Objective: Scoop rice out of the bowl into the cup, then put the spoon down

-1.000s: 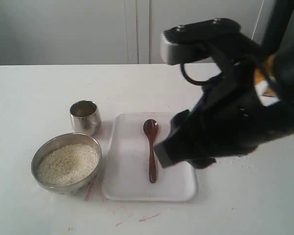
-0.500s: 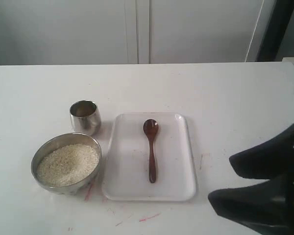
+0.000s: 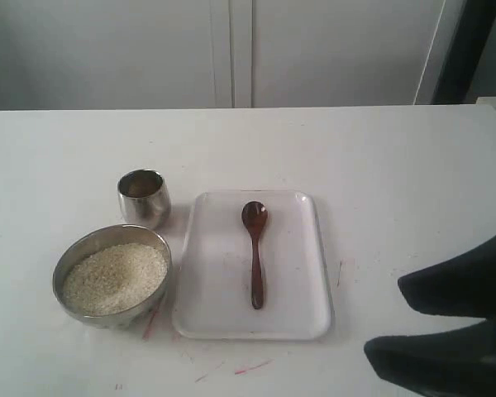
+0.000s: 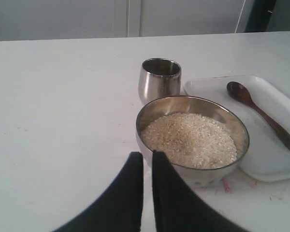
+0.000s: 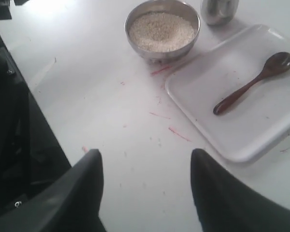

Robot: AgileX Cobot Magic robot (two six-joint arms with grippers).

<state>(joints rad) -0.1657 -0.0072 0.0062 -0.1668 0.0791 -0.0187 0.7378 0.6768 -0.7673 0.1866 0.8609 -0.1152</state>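
Note:
The wooden spoon (image 3: 255, 252) lies flat on a white tray (image 3: 302, 314), head toward the far wall, with nothing touching it. Left of the tray stands the steel bowl (image 3: 70, 256), holding a heap of rice (image 3: 116, 277). The small steel cup (image 3: 144, 197) stands just behind the bowl. My right gripper (image 3: 386, 318) hangs open and empty at the table's near right, clear of the tray. In the right wrist view this gripper (image 5: 146, 154) is over bare table, short of the spoon (image 5: 251, 84). My left gripper (image 4: 146, 155) is slightly open and empty just short of the bowl (image 4: 239, 128), out of the exterior view.
Red marks (image 3: 252, 365) streak the white table near the tray's front edge. A pale cabinet wall (image 3: 231, 50) runs behind the table. In the right wrist view the table edge and dark machine frame (image 5: 9, 121) lie close beside my right gripper.
My right arm has drawn back from above the tray to the near right corner. The spoon, bowl and cup have not moved.

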